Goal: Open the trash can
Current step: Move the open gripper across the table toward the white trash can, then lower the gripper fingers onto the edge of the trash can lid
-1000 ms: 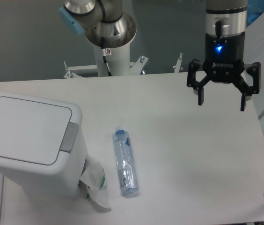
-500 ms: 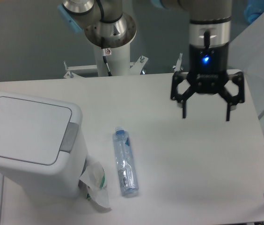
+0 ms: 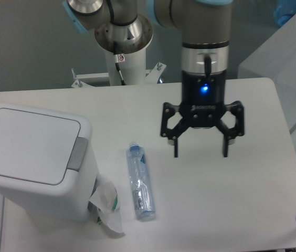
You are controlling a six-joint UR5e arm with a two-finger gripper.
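Observation:
The trash can (image 3: 32, 163) is a large white boxy bin at the left of the table. Its rounded-square lid (image 3: 27, 144) is shut flat, and a small grey push tab (image 3: 77, 154) sits on its right edge. My gripper (image 3: 200, 153) hangs over the middle of the table, well to the right of the bin and apart from it. Its two black fingers point down, spread wide, with nothing between them.
A clear plastic bottle (image 3: 139, 181) with a blue cap lies on the table between the bin and my gripper. A crumpled clear wrapper (image 3: 106, 207) lies at the bin's front right corner. The arm's base column (image 3: 124, 58) stands at the back edge.
My gripper has moved left and toward the front, from over the table's right side to over its middle, closer to the bottle and the bin. It stayed open. The bin and bottle have not moved.

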